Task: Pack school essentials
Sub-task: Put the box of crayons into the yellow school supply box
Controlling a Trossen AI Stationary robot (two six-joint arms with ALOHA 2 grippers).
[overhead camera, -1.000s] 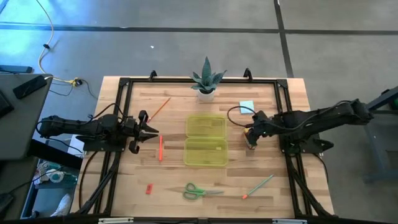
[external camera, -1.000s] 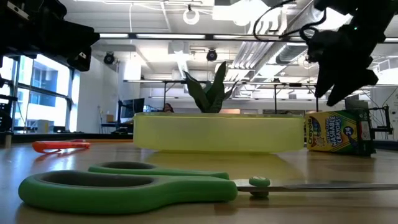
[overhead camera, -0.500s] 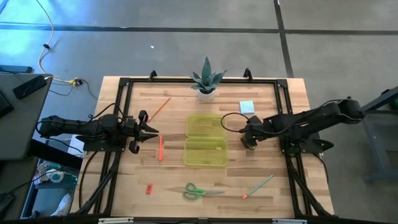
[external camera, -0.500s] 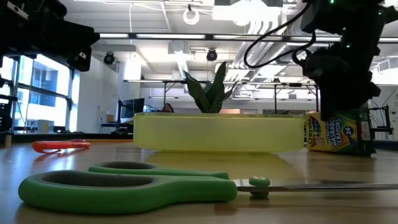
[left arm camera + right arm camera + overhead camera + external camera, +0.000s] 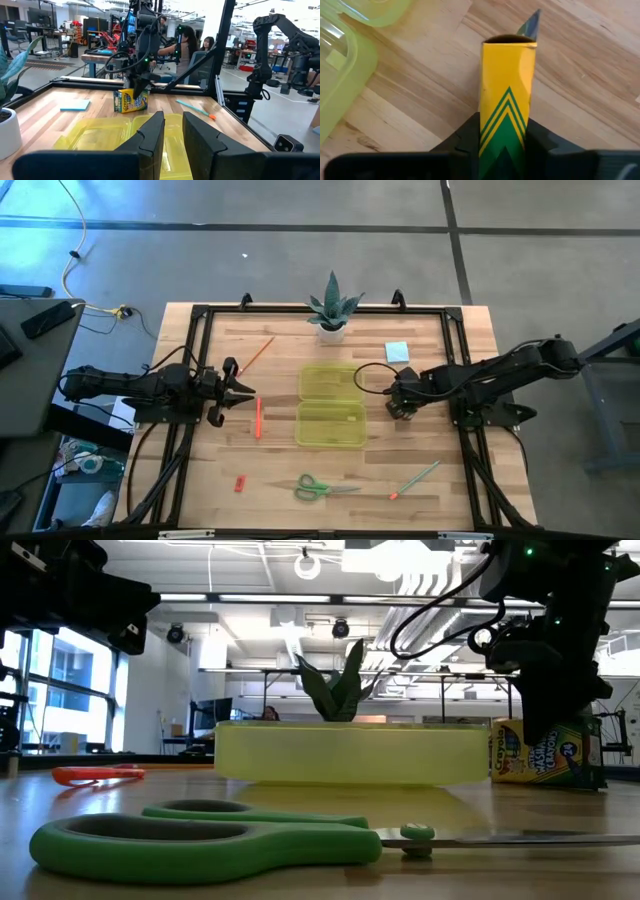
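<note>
Nearest the low camera, the green-handled scissors (image 5: 210, 837) are lying flat on the table (image 5: 280, 470). Beyond them, the open yellow-green case (image 5: 331, 405) is sitting mid-table. Just right of it, the right gripper (image 5: 398, 406) is clamping its 2 fingers on the crayon box (image 5: 507, 105). The left gripper (image 5: 243, 393), fingers narrowly parted, is holding nothing beside the orange pen (image 5: 258, 418).

Wood, plastic and card
Matt planked wooden desk (image 5: 280, 470); translucent glossy plastic case (image 5: 331, 406); glossy printed cardboard crayon box (image 5: 508, 107).
</note>
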